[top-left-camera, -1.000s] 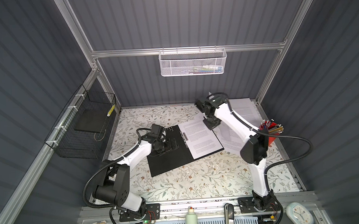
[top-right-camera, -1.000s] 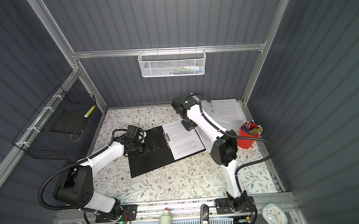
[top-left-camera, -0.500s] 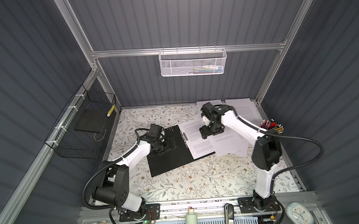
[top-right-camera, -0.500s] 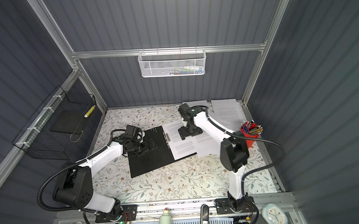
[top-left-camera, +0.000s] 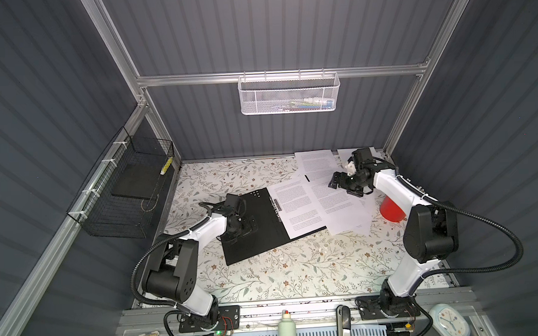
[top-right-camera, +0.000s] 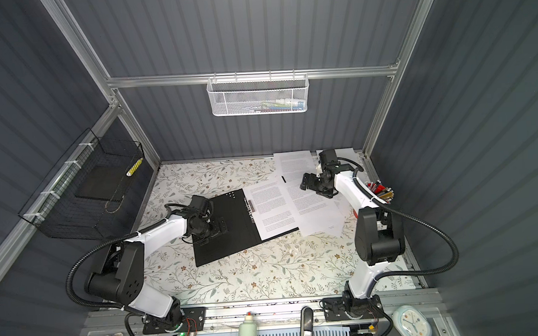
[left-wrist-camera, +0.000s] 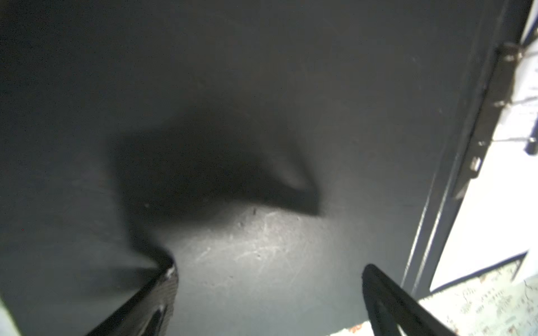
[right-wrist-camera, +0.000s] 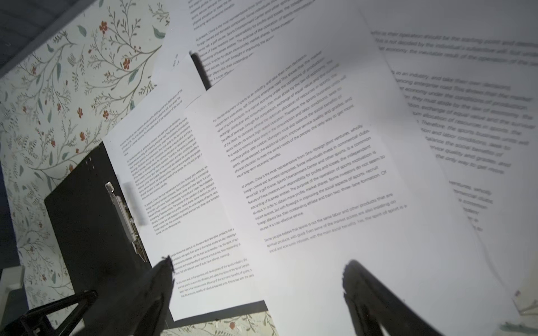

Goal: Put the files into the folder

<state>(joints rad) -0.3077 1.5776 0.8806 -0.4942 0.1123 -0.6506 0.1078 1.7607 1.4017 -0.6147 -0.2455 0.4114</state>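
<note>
Floral table [top-left-camera: 266,278]: right end effector [top-left-camera: 334,182], shut before, now gapes above the files [top-left-camera: 334,203]; left end effector [left-wrist-camera: 269,267] apart.

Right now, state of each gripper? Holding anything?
Left gripper: jaws open, empty, over the folder's black inside.
Right gripper: jaws open, empty, above the files.

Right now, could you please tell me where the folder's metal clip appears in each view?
Top view: metal clip on the open folder, near the centre.
Top view: clip just left of centre.
Left wrist view: clip, blurred, between black cover and paper.
Right wrist view: clip, sharp, at the folder's spine.
Shared landmark: the printed sheet against the clip.
</note>
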